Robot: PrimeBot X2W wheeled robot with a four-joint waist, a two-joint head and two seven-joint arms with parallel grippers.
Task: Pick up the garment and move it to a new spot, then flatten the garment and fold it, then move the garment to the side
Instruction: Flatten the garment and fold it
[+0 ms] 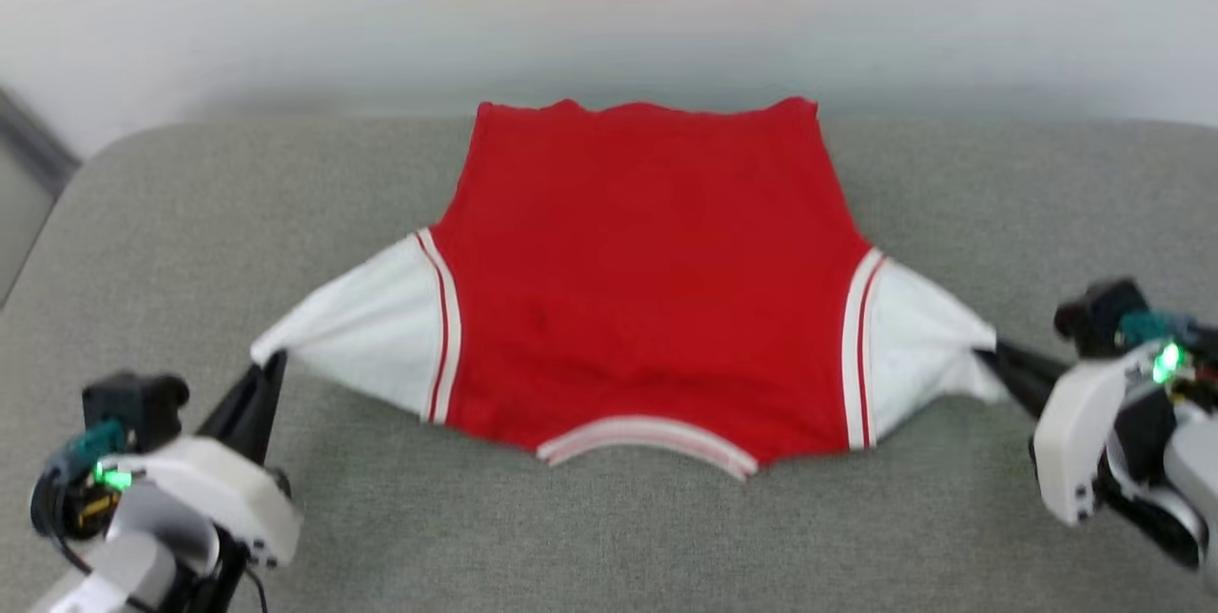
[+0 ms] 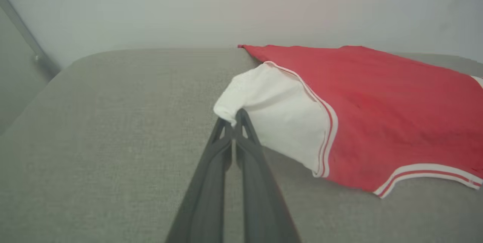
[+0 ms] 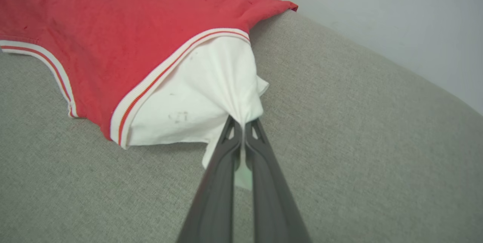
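The garment (image 1: 647, 289) is held up by its sleeves, spread above the grey cloth-covered worktop (image 1: 609, 537). Its striped collar (image 1: 647, 437) is on the side near the robot and its hem (image 1: 647, 108) is at the far edge, close to the pale wall. No lettering shows on the red body, so I think the back side is up. The left end effector (image 1: 271, 370) is closed on the tip of the white left sleeve (image 1: 362, 332), and the right end effector (image 1: 994, 356) is closed in the same way on the tip of the white right sleeve (image 1: 918, 346). Each sleeve is gathered into a point at the fingers and drawn outward, and the cloth near each grip is held well above the surface. In my judgement the step in hand is the flattening: the body looks already quite smooth, and the two arms pull the sleeves apart to take out the last slack. The next move probably calls for lowering both sleeve tips onto the worktop with equal tension, so that the body does not slide to one side. After the release the sleeves can be folded inward over the red part.
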